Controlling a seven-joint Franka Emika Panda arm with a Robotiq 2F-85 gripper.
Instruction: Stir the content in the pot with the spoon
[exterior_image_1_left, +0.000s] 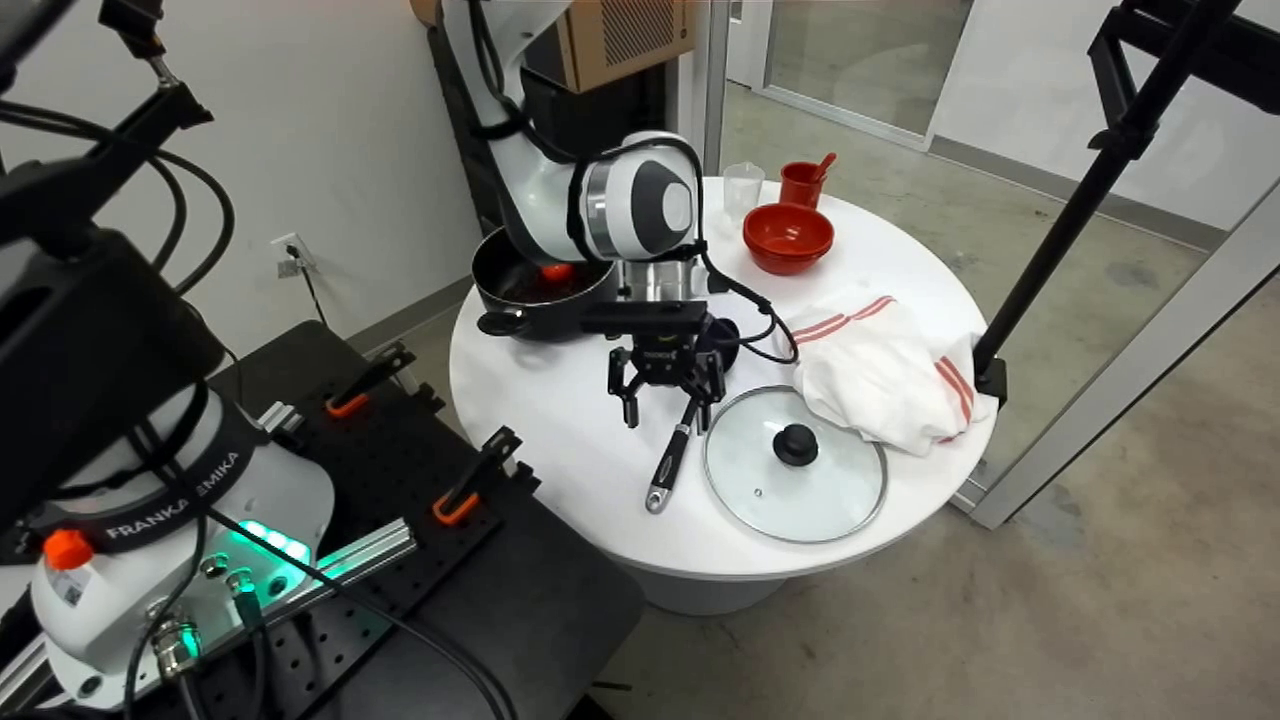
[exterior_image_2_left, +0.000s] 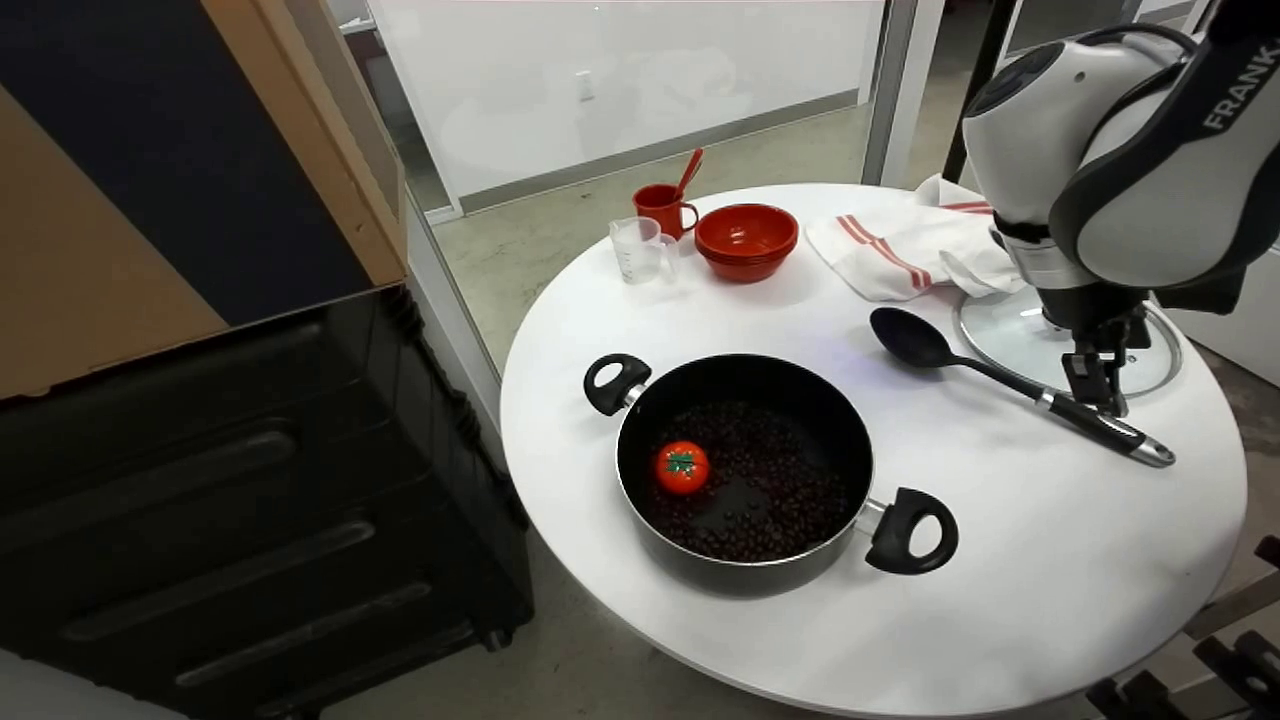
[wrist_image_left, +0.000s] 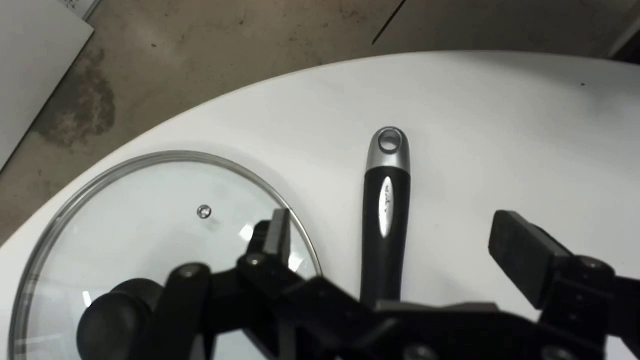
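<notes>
The black pot (exterior_image_2_left: 740, 578) stands on the white round table, its two handles sticking out. The content, a red-orange tomato-like lump (exterior_image_2_left: 682, 468), lies in it among many small dark beans (exterior_image_2_left: 785, 485). Pot (exterior_image_1_left: 550, 322) and lump (exterior_image_1_left: 558, 272) also show in an exterior view, partly behind the arm. The black spoon (exterior_image_2_left: 912, 338) lies flat on the table, its grey-tipped handle (wrist_image_left: 386, 255) beside the lid. My gripper (exterior_image_1_left: 667, 420) is open and empty above the handle. In the wrist view the handle runs between the spread fingers (wrist_image_left: 392, 225), apparently untouched; its lower part is hidden by the gripper.
A glass lid (exterior_image_1_left: 795, 490) with a black knob lies close beside the spoon handle, under one finger in the wrist view. A white red-striped towel (exterior_image_1_left: 880, 370), red bowls (exterior_image_2_left: 747, 240), a red mug (exterior_image_2_left: 660, 208) and a clear measuring cup (exterior_image_2_left: 638, 250) stand farther back.
</notes>
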